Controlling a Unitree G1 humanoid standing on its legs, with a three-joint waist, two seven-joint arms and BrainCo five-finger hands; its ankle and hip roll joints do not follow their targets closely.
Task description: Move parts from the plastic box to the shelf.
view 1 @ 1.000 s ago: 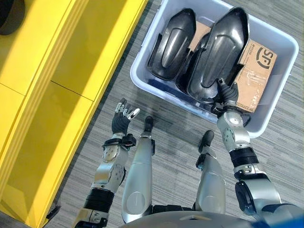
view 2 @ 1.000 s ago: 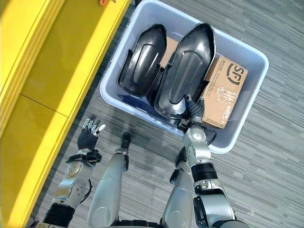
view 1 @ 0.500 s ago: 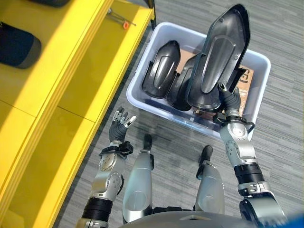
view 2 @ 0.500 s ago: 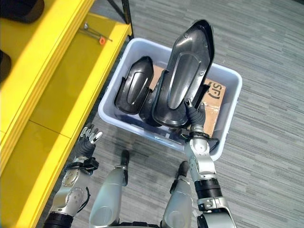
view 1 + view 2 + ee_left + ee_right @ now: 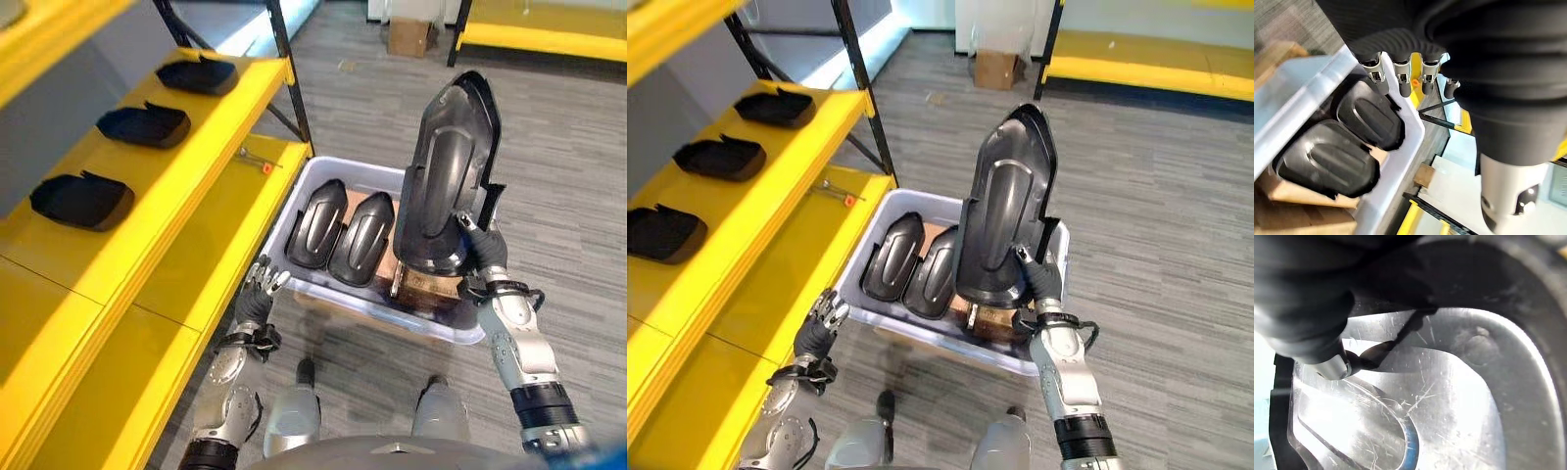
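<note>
right hand (image 5: 485, 257) clenched on black part (image 5: 443, 176), upright above plastic box (image 5: 304, 192).

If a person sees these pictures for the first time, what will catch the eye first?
First, the large black shell part, held upright above the plastic box by the right robot hand gripping its lower edge. Then the bright yellow shelf to the robot's left, with three black parts lying in a row on it. Two smaller black parts lie side by side in the box.
</note>
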